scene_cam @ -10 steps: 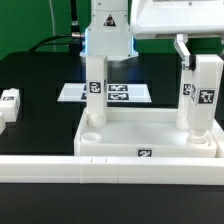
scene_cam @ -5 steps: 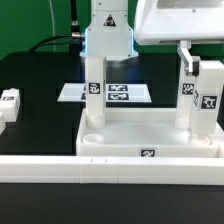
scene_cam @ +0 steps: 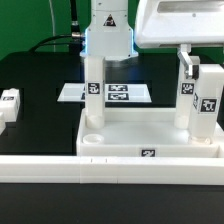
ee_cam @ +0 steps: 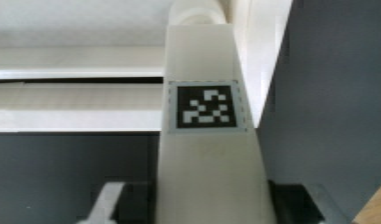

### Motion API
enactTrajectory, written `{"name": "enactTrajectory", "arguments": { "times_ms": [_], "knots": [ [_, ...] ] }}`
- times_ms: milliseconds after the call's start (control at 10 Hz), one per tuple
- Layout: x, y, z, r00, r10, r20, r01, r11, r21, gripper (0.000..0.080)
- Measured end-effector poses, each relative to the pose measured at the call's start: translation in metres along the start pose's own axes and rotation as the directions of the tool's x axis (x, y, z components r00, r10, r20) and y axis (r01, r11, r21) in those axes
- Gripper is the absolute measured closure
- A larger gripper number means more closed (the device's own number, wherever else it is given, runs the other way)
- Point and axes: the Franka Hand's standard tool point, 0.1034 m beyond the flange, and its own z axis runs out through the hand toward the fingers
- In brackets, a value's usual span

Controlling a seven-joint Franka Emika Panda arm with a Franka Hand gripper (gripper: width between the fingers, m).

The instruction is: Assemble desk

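Note:
The white desk top (scene_cam: 150, 128), a tray with a raised rim, lies in the middle of the exterior view. One white leg (scene_cam: 92, 100) stands upright in its corner at the exterior view's left. My gripper (scene_cam: 198, 62) comes down from above and is shut on a second upright leg (scene_cam: 209, 100) at the tray's corner on the exterior view's right. In the wrist view this leg (ee_cam: 206, 110) runs between my fingers (ee_cam: 297, 200), its tag facing the camera. My gripper (ee_cam: 208, 205) hides part of the leg's upper side. Its foot is behind the tray rim.
Another loose tagged leg (scene_cam: 8, 103) lies on the black table at the exterior view's left. A long white rail (scene_cam: 100, 166) runs along the front. The marker board (scene_cam: 118, 93) lies behind the tray, before the arm's base (scene_cam: 106, 35).
My gripper and the leg it holds have sunk a little and turned slightly. The tray has shifted slightly to the right, and the standing leg at the left has tilted a little.

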Motion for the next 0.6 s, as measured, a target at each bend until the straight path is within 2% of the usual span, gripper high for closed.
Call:
{"name": "enactTrajectory", "arguments": {
  "times_ms": [400, 500, 600],
  "knots": [
    [0.0011, -0.0005, 0.0028, 1.000, -0.006, -0.024, 0.006, 1.000, -0.002, 0.0508],
    [0.0010, -0.0005, 0.0029, 1.000, -0.006, -0.024, 0.006, 1.000, -0.002, 0.0427],
    [0.0009, -0.0005, 0.0030, 1.000, -0.006, -0.024, 0.006, 1.000, -0.002, 0.0289]
  ]
}}
